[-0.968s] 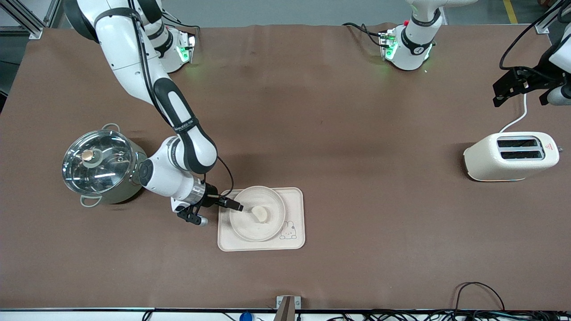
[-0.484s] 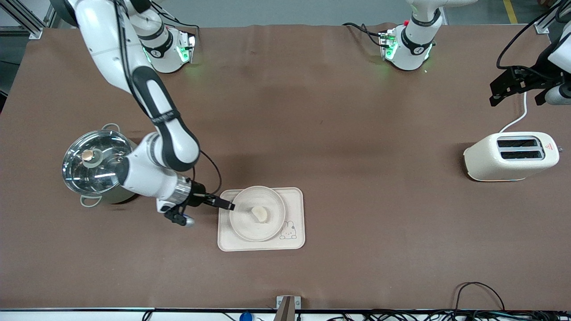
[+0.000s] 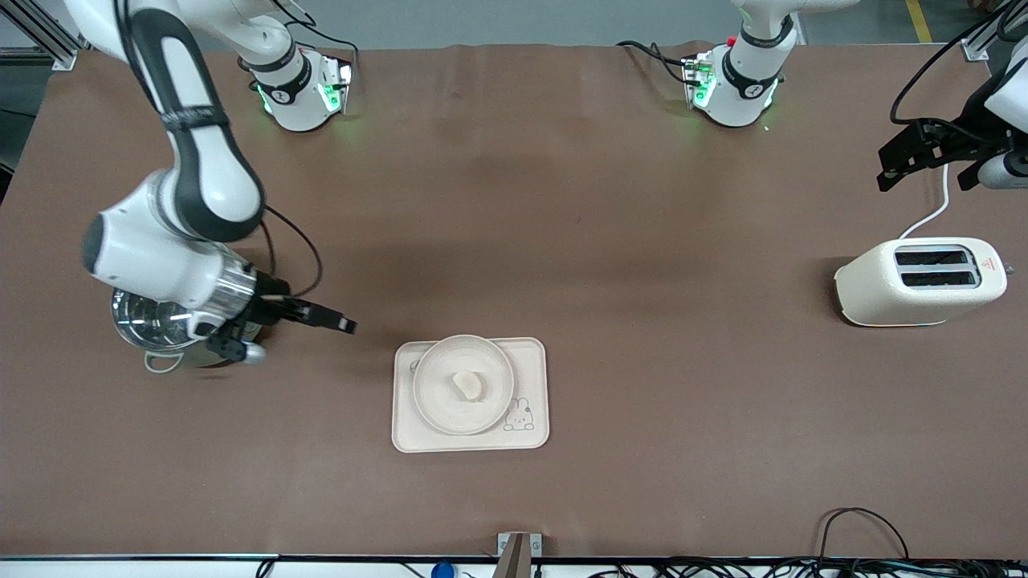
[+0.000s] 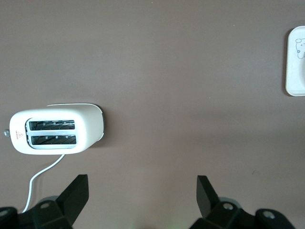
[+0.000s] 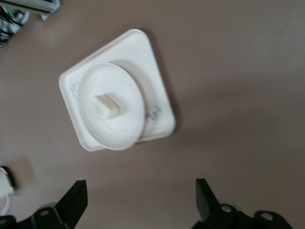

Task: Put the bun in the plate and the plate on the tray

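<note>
The pale bun point(image 3: 469, 386) lies in the round cream plate point(image 3: 438, 376). The plate sits on the rectangular tray point(image 3: 532, 360) with the bunny drawing, in the middle of the table near the front camera. My right gripper point(image 3: 341, 323) is open and empty, raised over bare table between the pot and the tray. The right wrist view shows the bun point(image 5: 106, 105), plate point(image 5: 121, 131) and tray point(image 5: 153, 71) past its open gripper point(image 5: 140, 187). My left gripper point(image 3: 925, 164) is open and empty and waits above the toaster's end of the table; its wrist view point(image 4: 143, 182) catches a tray corner point(image 4: 296, 67).
A steel pot with a glass lid point(image 3: 152, 329) stands at the right arm's end, partly under the right wrist. A cream toaster point(image 3: 919, 281) with a white cord stands at the left arm's end, also in the left wrist view point(image 4: 55, 133). Brown cloth covers the table.
My right gripper has drawn back from the plate's rim, rising and moving toward the pot. Plate, bun and tray have stayed put. The left arm has barely moved.
</note>
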